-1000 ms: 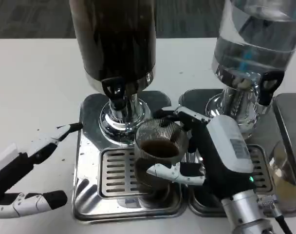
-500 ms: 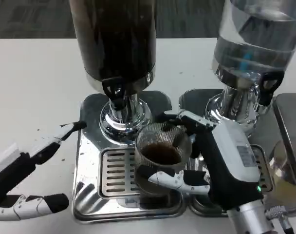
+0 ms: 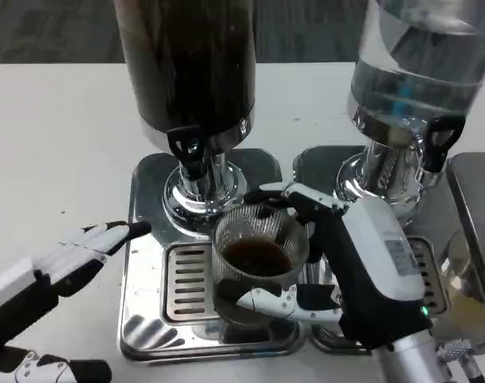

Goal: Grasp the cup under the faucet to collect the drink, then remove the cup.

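White table (image 3: 59, 144) held the dark dispenser (image 3: 191, 72); before it our right hand (image 3: 338, 255) gripped the cup (image 3: 258, 255) (half full), left hand (image 3: 75, 255) spread.

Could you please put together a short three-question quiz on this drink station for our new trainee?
1. True or false: the right hand holds the ribbed glass cup.
2. What is in the cup? A) clear water B) dark drink C) nothing
3. Which hand waits open beside the left drip tray?

Key: 1 true. 2 B. 3 the left hand; it holds nothing, fingers apart.
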